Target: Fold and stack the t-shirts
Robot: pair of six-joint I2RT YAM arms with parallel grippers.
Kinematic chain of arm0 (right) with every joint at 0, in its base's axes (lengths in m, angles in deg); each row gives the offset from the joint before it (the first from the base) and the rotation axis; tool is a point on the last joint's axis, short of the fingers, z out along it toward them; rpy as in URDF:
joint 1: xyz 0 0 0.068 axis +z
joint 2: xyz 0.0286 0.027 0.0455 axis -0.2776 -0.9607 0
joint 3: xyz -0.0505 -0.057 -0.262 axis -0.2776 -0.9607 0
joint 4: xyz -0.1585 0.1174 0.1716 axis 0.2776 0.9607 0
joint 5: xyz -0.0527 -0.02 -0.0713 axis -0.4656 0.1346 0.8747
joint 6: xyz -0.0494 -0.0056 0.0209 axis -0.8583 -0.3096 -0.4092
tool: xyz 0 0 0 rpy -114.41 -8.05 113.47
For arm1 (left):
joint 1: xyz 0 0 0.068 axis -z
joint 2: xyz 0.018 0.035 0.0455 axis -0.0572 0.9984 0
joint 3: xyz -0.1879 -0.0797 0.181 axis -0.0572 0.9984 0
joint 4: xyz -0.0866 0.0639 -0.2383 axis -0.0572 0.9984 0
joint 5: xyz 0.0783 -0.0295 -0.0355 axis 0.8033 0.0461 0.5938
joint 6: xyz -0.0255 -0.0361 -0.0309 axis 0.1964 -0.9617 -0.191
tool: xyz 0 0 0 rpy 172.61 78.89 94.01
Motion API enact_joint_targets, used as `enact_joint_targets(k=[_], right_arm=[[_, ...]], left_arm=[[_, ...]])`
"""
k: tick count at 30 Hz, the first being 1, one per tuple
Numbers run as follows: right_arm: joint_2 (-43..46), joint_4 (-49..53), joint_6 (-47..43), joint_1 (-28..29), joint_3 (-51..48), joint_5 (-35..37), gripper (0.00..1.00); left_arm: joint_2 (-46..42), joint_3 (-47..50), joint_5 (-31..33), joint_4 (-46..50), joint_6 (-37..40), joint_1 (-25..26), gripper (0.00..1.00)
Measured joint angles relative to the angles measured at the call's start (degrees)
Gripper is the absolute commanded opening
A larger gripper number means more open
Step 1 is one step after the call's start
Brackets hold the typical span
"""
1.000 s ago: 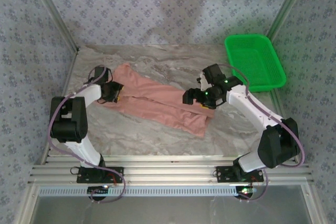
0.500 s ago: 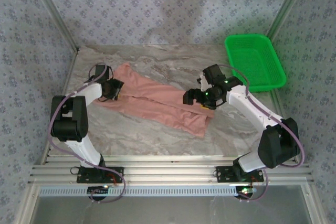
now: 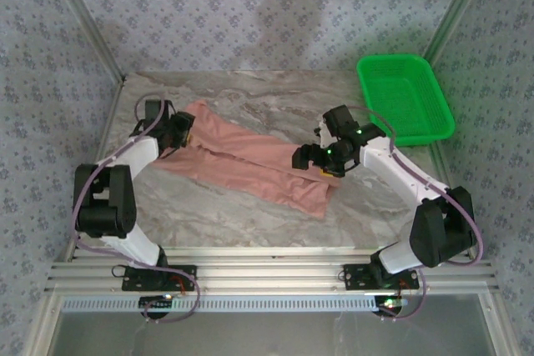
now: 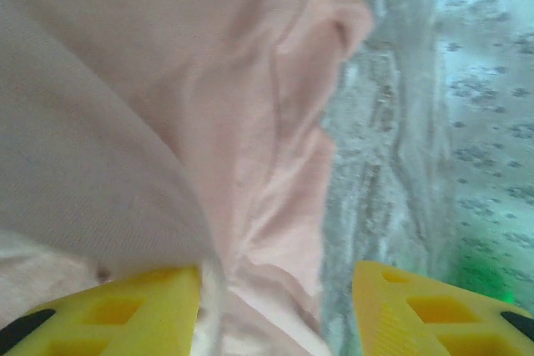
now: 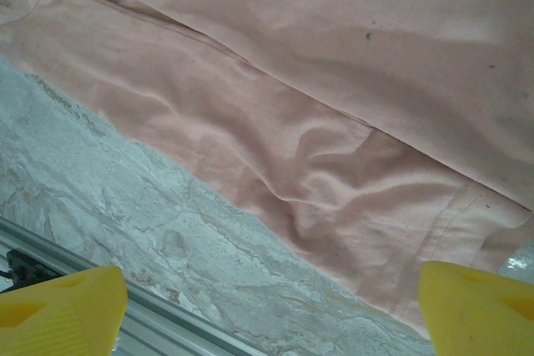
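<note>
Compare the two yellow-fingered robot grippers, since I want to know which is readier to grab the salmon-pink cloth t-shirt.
The left gripper has a fold of the salmon-pink cloth t-shirt between its jaws; the right gripper hangs above flat cloth. The left gripper's jaws stand narrower, the right gripper's wide. Both are open and low over the shirt, at opposite ends.

Overhead camera looks down; both wrist cameras close above the t-shirt (image 3: 250, 168).
</note>
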Motion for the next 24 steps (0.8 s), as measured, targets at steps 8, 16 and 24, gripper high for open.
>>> enact_joint_targets(k=[8,16,24], right_arm=[[0.00,-0.02,0.00,-0.24,-0.57,-0.02,0.92],[0.00,-0.26,0.00,-0.26,-0.68,-0.02,0.92],[0.00,-0.66,0.00,-0.26,-0.98,-0.04,0.91]], left_arm=[[-12.83,3.69,-0.07,2.91,0.07,-0.15,0.52],[-21.97,14.12,0.33,11.78,0.92,-0.13,0.35],[-19.04,21.81,1.57,8.87,0.22,-0.13,0.32]])
